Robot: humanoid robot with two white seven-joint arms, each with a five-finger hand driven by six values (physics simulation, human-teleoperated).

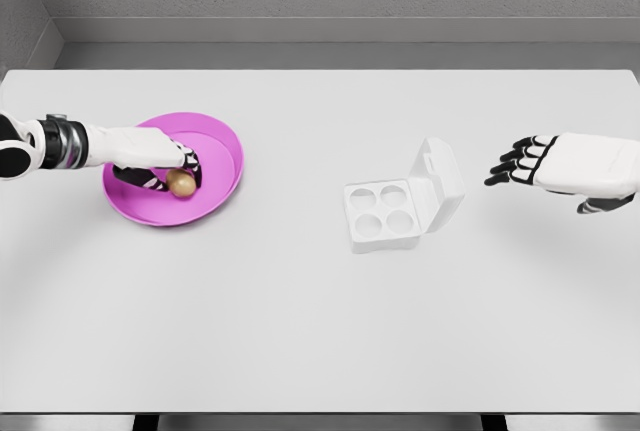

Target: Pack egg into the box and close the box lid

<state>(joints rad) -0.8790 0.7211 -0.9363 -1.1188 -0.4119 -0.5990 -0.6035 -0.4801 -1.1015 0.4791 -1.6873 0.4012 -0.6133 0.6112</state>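
Note:
A brown egg [181,185] lies in a shallow pink bowl [222,146] on the left of the white table. My left hand [165,173] reaches into the bowl from the left, its fingers curled over the egg and its thumb beneath, closed around it. The white egg box [383,216] stands right of the middle with four empty cups, its lid [438,181] tilted up and open on the right side. My right hand [520,163] hovers to the right of the lid, apart from it, with fingers spread and holding nothing.
The white table [300,331] runs wide to the front edge. A grey wall stands behind its far edge.

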